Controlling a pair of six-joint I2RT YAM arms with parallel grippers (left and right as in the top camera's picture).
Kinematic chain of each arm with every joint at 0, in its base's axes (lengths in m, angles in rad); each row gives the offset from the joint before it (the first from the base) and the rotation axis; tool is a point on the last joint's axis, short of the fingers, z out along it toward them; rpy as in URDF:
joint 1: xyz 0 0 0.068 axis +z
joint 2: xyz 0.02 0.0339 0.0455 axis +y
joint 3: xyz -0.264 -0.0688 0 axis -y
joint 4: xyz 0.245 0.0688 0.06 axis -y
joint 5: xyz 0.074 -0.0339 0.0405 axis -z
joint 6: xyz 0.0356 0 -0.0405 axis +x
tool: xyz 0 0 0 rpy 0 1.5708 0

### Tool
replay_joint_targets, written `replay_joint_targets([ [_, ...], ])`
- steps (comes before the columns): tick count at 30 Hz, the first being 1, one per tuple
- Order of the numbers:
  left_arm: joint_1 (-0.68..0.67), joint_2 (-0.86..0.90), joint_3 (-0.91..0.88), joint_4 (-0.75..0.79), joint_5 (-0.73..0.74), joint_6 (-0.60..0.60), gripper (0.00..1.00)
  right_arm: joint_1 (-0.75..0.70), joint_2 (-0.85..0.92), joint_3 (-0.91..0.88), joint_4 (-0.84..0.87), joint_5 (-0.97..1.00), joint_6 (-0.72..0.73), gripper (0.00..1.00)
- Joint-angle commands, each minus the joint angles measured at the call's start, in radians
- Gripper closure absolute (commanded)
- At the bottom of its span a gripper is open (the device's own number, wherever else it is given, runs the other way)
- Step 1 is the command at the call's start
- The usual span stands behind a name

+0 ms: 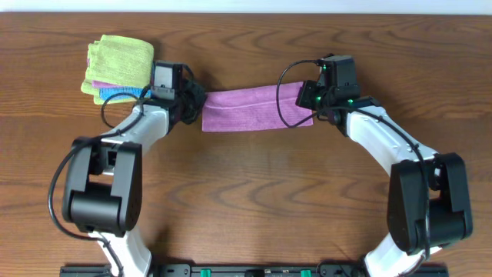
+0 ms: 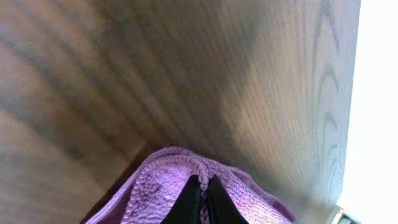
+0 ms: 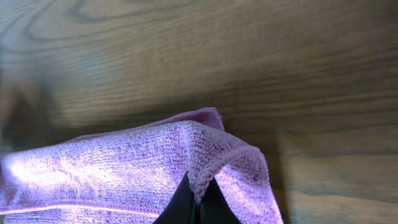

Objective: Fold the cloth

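Note:
The purple cloth (image 1: 254,108) lies stretched as a long folded band between my two arms on the wooden table. My left gripper (image 1: 194,102) is shut on the cloth's left end; in the left wrist view its black fingers (image 2: 189,202) pinch a hemmed edge of the cloth (image 2: 161,186). My right gripper (image 1: 309,98) is shut on the right end; in the right wrist view the fingers (image 3: 180,205) clamp a raised corner of the cloth (image 3: 118,171). No tag shows.
A stack of folded cloths stands at the back left, lime-green (image 1: 119,61) on top with a blue one (image 1: 121,93) beneath, close behind my left gripper. The table's far edge (image 2: 354,93) meets a white surface.

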Motion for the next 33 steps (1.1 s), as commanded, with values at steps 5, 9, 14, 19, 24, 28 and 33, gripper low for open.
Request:
replay_joint_targets([
  [5,0.005,0.039,0.046,-0.005,-0.011,0.027,0.94,0.005,0.077,0.019,0.04,0.037,-0.012,0.99],
  [9,0.005,0.044,0.046,-0.018,-0.021,0.042,0.94,0.005,0.09,0.019,0.045,0.041,-0.013,0.99],
  [14,0.005,0.044,0.046,-0.055,-0.048,0.069,0.92,0.005,0.09,0.019,0.05,0.044,-0.013,0.99],
  [19,0.006,0.044,0.046,-0.055,-0.05,0.101,0.69,0.008,0.09,0.019,0.026,0.044,-0.013,0.88],
  [24,0.007,0.042,0.046,-0.058,-0.034,0.11,0.48,0.008,0.089,0.019,-0.017,0.042,-0.013,0.59],
  [28,0.018,0.028,0.047,-0.058,0.027,0.137,0.43,0.008,0.064,0.019,-0.029,0.035,-0.011,0.41],
  [33,0.04,-0.041,0.047,-0.065,0.107,0.135,0.26,0.007,-0.023,0.019,-0.064,0.036,0.005,0.14],
])
